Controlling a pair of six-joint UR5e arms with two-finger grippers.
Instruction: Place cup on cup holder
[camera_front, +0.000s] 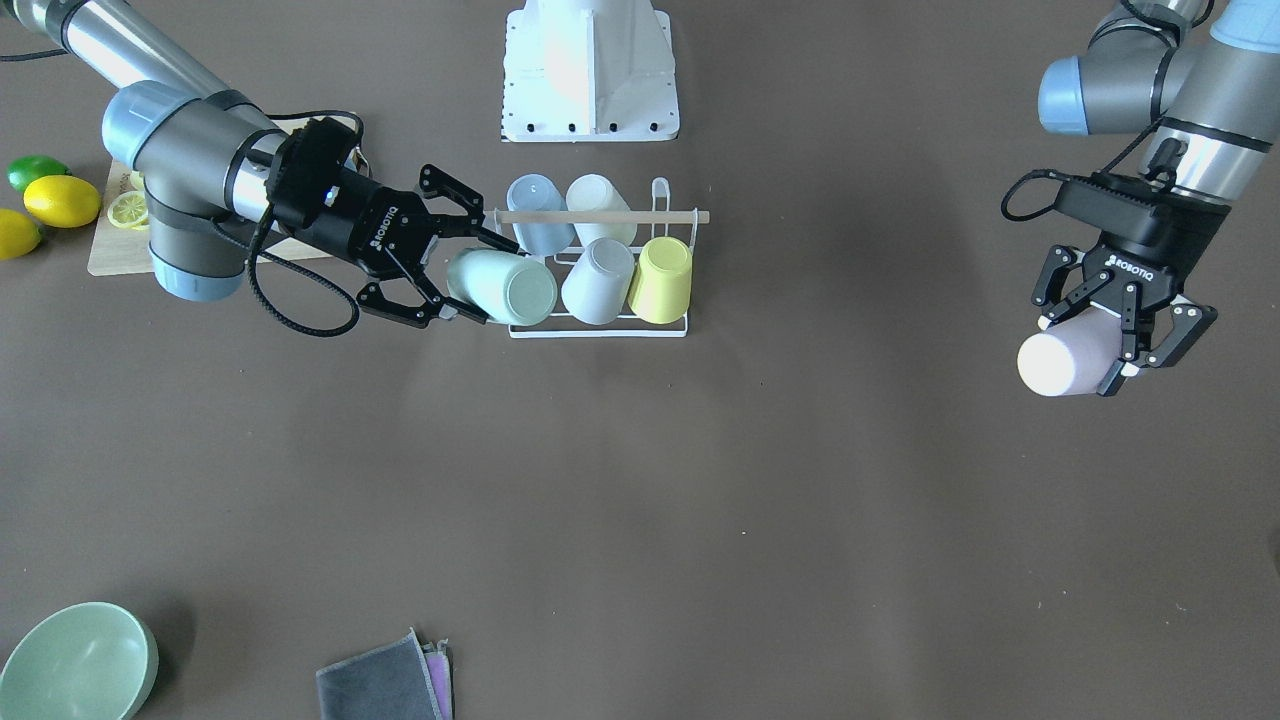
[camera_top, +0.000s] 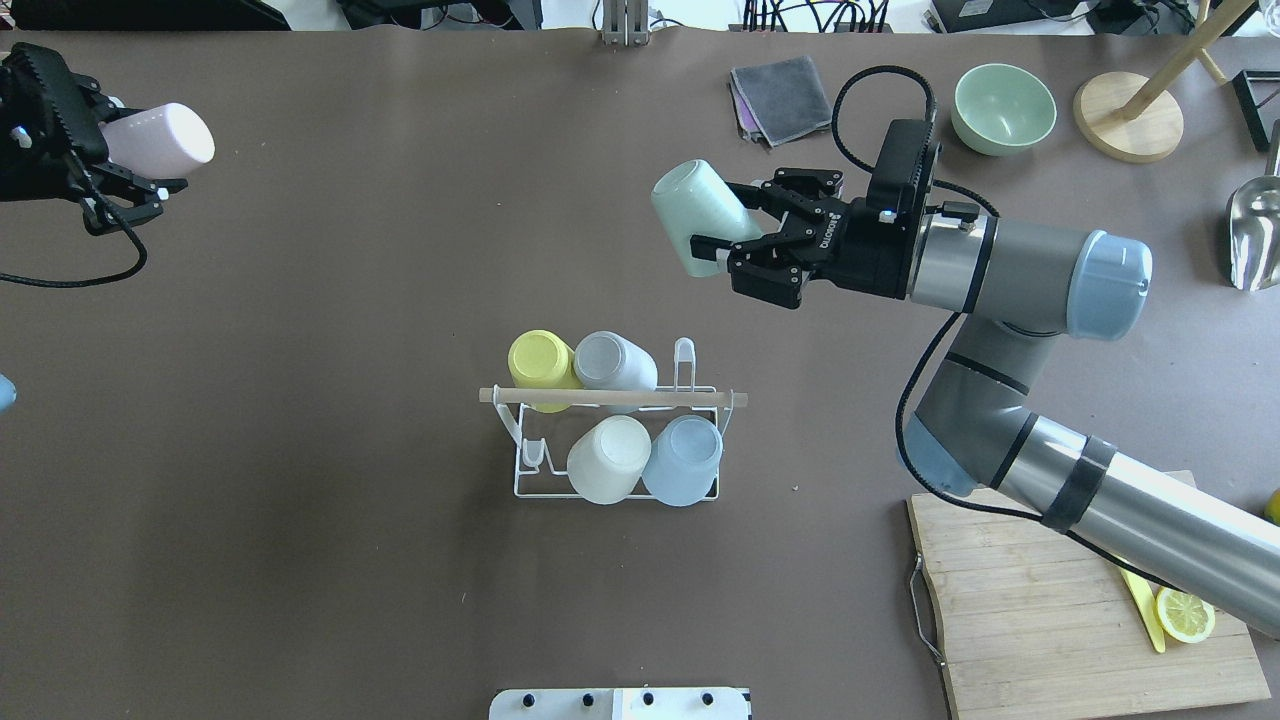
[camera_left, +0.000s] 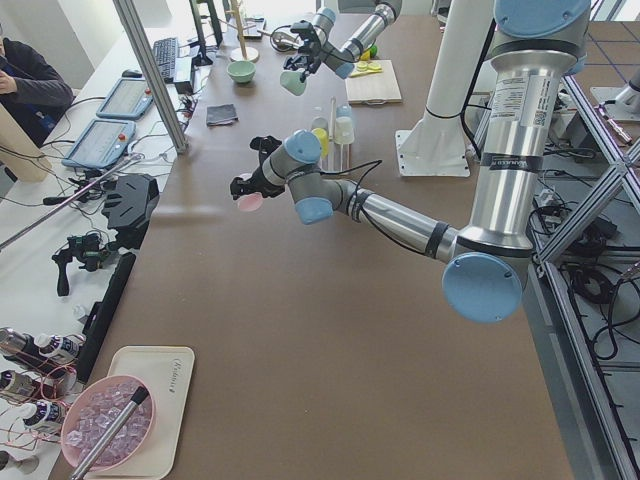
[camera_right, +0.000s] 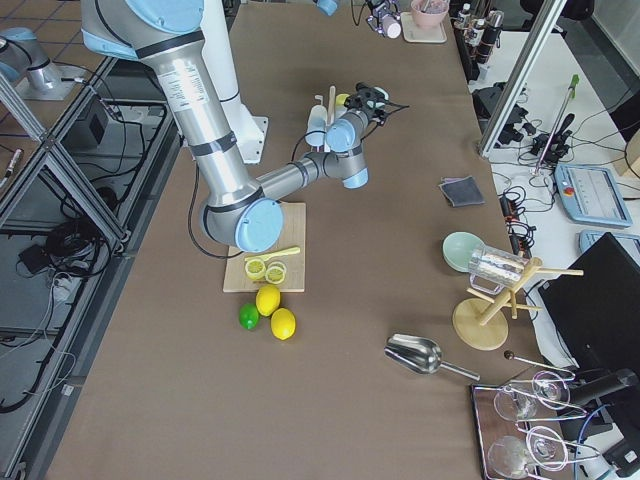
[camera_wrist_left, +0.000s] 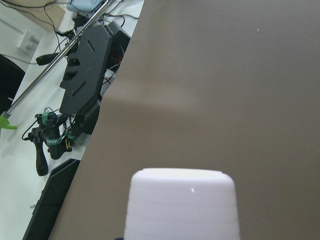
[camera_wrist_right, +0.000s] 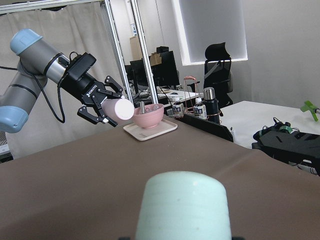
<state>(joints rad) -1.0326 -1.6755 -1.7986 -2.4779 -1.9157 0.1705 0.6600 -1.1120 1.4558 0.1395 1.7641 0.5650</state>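
Observation:
The cup holder, a white wire rack with a wooden rod across its top, stands mid-table. It holds yellow, grey, white and blue cups. My right gripper is shut on a mint green cup, held on its side in the air beyond the rack; in the front-facing view that cup overlaps the rack's end. My left gripper is shut on a pale pink cup, held on its side far to the left, above the table.
A wooden cutting board with lemon slices lies at the near right. A green bowl, folded cloths, a wooden stand and a metal scoop sit at the far right. Lemons and a lime lie beside the board.

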